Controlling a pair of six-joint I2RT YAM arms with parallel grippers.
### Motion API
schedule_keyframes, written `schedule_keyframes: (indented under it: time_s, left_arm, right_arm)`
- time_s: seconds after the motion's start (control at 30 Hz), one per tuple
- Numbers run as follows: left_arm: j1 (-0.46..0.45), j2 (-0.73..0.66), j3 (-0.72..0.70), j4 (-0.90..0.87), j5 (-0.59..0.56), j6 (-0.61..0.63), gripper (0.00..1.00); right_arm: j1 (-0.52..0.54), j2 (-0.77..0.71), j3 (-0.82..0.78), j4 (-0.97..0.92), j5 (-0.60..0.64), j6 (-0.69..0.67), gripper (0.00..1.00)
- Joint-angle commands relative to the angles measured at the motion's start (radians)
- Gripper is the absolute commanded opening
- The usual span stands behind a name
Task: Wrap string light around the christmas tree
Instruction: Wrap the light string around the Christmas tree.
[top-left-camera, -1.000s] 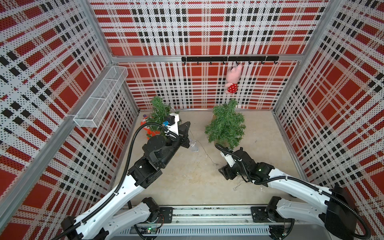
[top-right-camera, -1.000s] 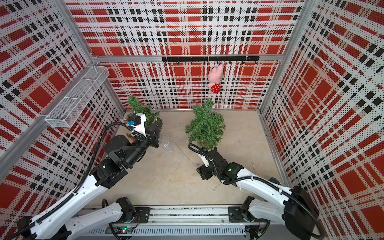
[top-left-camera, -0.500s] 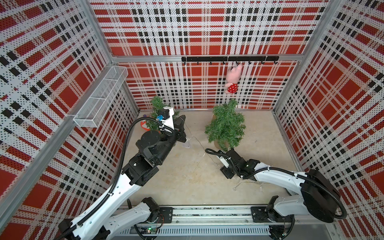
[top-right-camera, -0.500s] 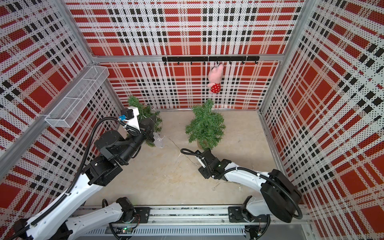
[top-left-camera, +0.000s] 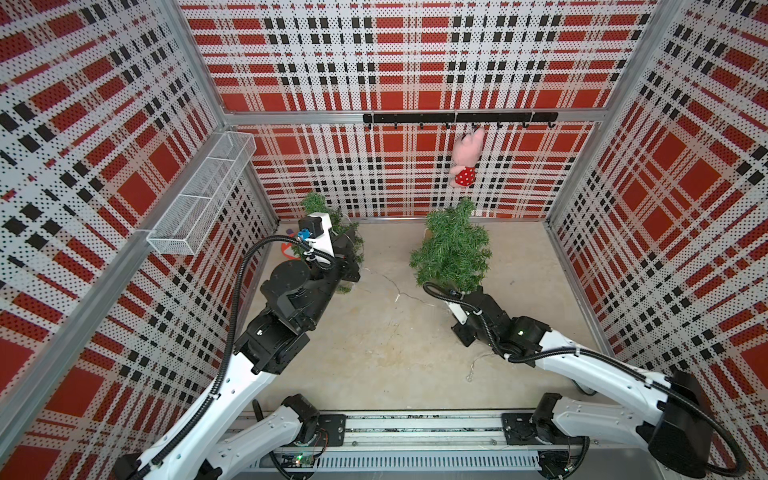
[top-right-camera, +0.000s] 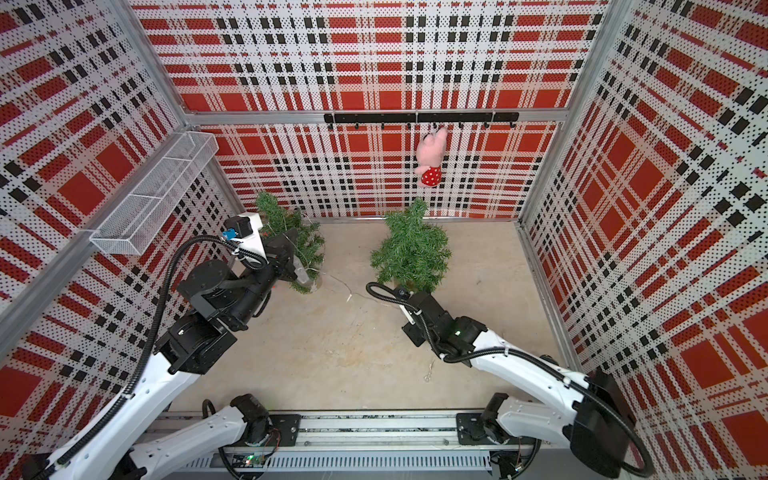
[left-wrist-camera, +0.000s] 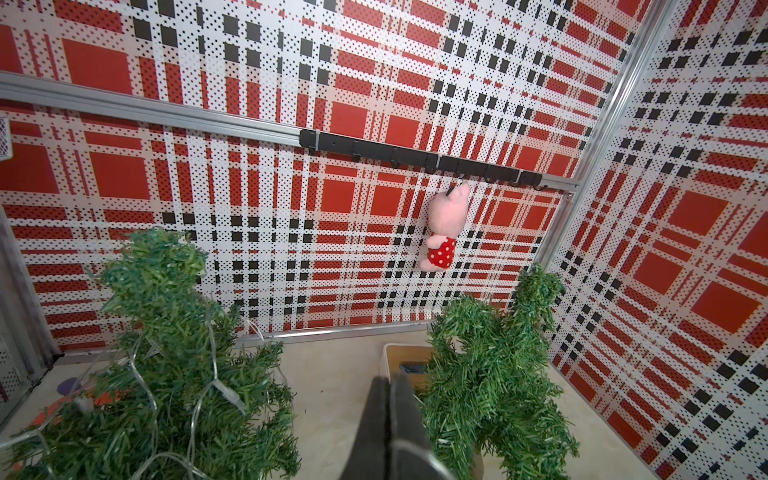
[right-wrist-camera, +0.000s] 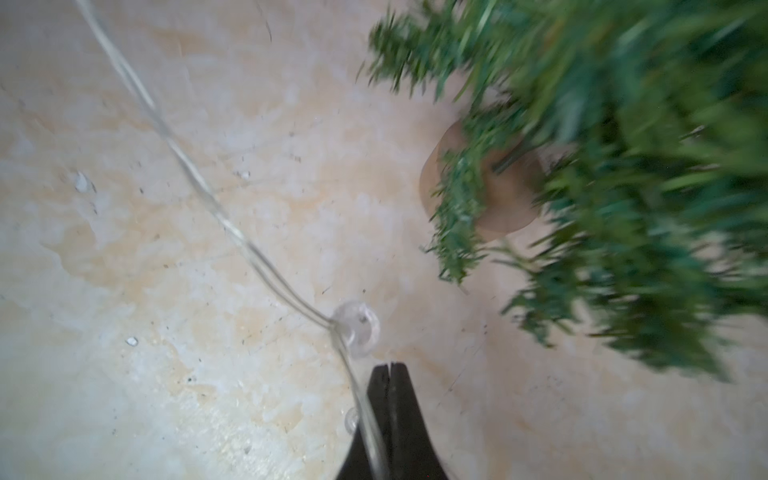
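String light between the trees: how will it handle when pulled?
Likely floppy and light: the string light is a thin wire that bends sharply at its clear bulb. That bulb could snag on the tree needles nearby.

right gripper (right-wrist-camera: 388, 366) now closed beside string light (right-wrist-camera: 355, 328), left gripper (left-wrist-camera: 388, 380) moved back toward lit tree (left-wrist-camera: 166, 332)

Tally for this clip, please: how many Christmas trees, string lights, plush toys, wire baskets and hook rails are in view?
Christmas trees: 2
string light: 1
plush pig: 1
wire basket: 1
hook rail: 1
Total: 6
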Motion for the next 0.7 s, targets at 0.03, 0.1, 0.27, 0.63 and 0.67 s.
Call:
schedule_keyframes:
  time_s: [0.03, 0.1, 0.27, 0.63, 0.67]
  left_arm:
    - [0.008, -0.013, -0.081, 0.017, 0.011, -0.054, 0.00]
    - [0.008, -0.016, -0.127, 0.037, 0.032, -0.068, 0.00]
    - [0.008, -0.027, -0.254, 0.158, 0.098, -0.119, 0.00]
    - [0.039, 0.190, -0.348, 0.408, 0.185, -0.093, 0.00]
    - [0.053, 0.212, -0.345, 0.422, 0.198, -0.092, 0.00]
  right_arm:
    - [-0.023, -0.079, 0.130, -0.143, 0.102, -0.008, 0.00]
    - [-0.061, -0.107, 0.193, -0.177, 0.124, -0.018, 0.00]
    - [-0.147, -0.142, 0.322, -0.194, 0.118, -0.036, 0.00]
    - [-0.307, -0.007, 0.501, -0.165, 0.157, -0.103, 0.00]
    - [-0.324, 0.003, 0.509, -0.160, 0.154, -0.101, 0.00]
